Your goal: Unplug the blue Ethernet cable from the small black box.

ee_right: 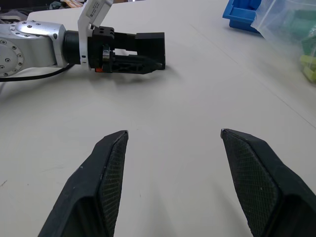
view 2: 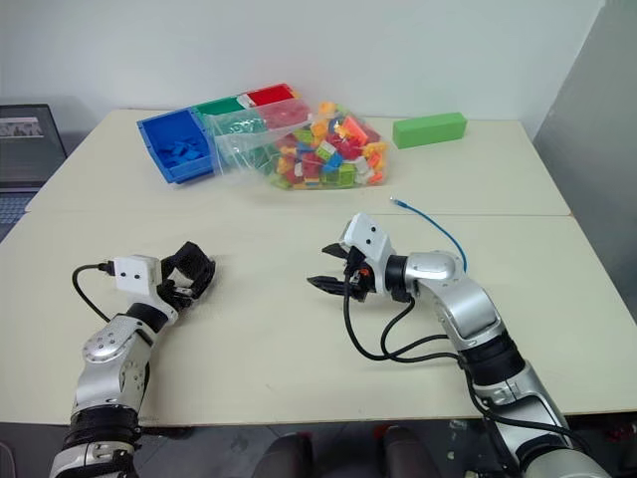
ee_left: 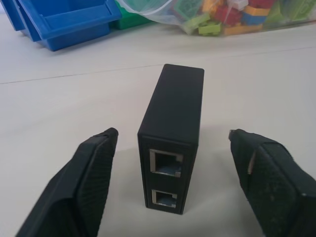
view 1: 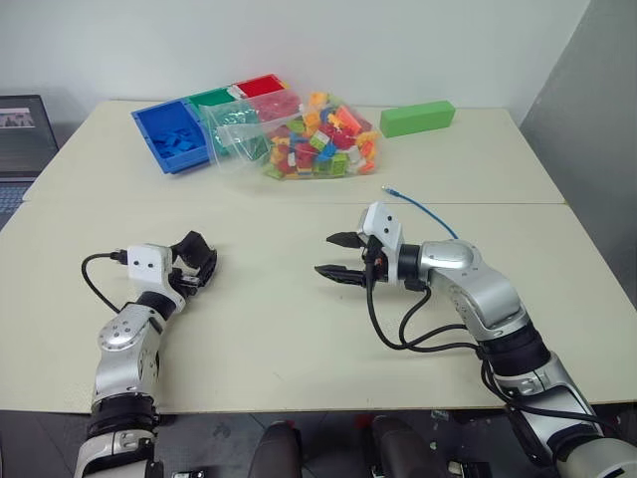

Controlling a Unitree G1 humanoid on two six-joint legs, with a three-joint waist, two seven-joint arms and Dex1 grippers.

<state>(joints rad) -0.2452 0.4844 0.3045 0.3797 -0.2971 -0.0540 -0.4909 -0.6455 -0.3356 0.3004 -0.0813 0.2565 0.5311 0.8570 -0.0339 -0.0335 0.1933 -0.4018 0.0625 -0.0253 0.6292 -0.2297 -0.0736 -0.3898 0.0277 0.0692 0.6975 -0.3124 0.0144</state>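
The small black box (ee_left: 175, 103) stands on its narrow side on the table, its two ports facing my left wrist camera with nothing plugged in. My left gripper (ee_left: 173, 133) is open, one finger on each side of the box with gaps between. The same box (ee_right: 150, 45) shows across the table from my right wrist. The blue Ethernet cable (view 1: 423, 207) lies loose on the table behind my right arm, its plug end (view 1: 388, 189) free. My right gripper (view 1: 333, 256) hovers open over the middle of the table, pointing toward the left arm, with nothing between its fingers.
At the back stand a blue bin (view 1: 174, 134), green and red bins, a clear bag of coloured bricks (view 1: 309, 134) and a green block (view 1: 418, 118). A laptop (view 1: 22, 139) sits at the far left. Black wires (view 1: 398, 334) loop beside my right arm.
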